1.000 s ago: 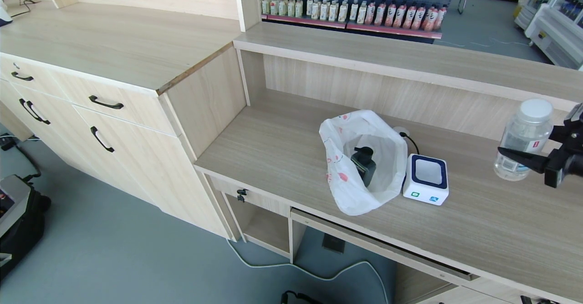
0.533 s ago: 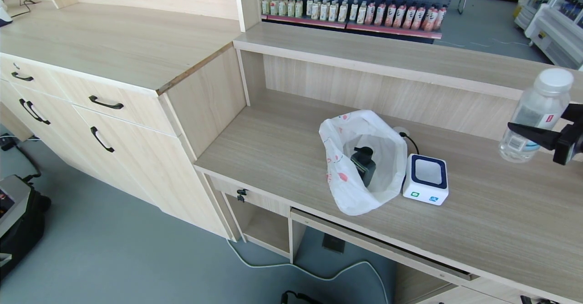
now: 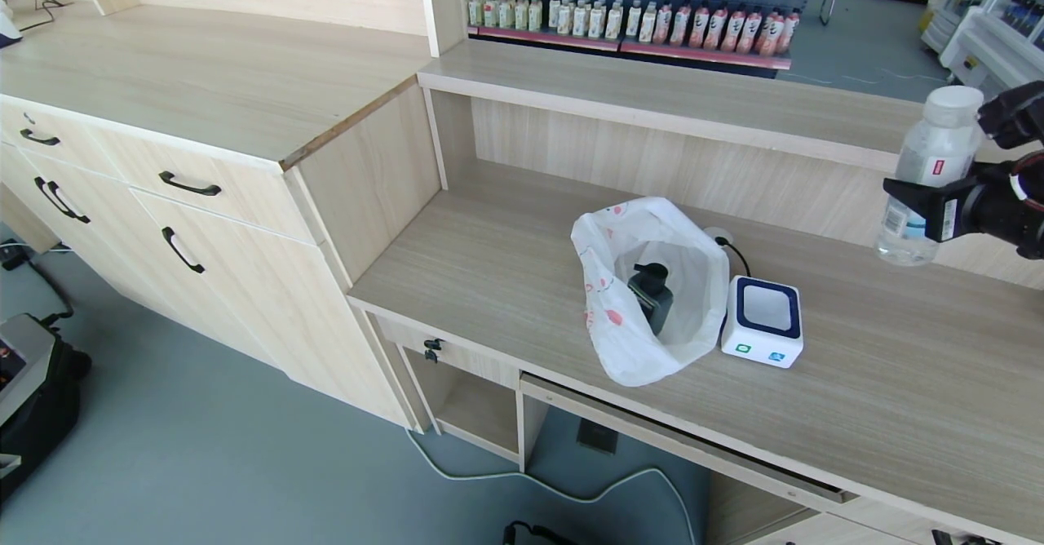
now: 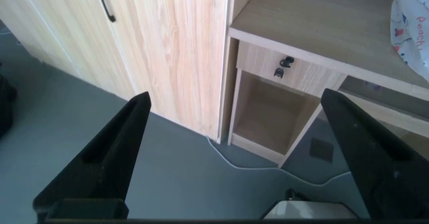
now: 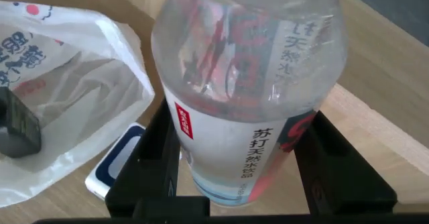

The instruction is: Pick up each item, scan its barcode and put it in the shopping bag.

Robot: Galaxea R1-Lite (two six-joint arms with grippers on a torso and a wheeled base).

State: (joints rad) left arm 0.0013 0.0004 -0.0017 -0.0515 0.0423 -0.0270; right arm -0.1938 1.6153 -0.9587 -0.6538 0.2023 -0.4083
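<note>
My right gripper (image 3: 930,202) is shut on a clear water bottle (image 3: 926,174) with a white cap, held upright in the air above the counter's right side. In the right wrist view the bottle (image 5: 248,83) stands between the black fingers (image 5: 151,163). A white shopping bag (image 3: 648,284) with red prints sits open on the counter, a dark item (image 3: 651,294) inside it. The white and blue barcode scanner (image 3: 764,321) stands right beside the bag, left of and below the bottle. My left gripper (image 4: 234,150) hangs open over the floor by the cabinet.
The wooden counter (image 3: 506,259) has a raised back shelf (image 3: 669,88) behind the bag. A cable (image 3: 734,253) runs from the scanner to a round hole in the countertop. Drawers and cupboard doors (image 3: 188,227) lie to the left. The bag (image 5: 60,83) and scanner (image 5: 114,170) show below the bottle.
My right gripper has lifted the bottle off the counter, raised it and carried it slightly leftward. The bag, scanner and left arm have not moved.
</note>
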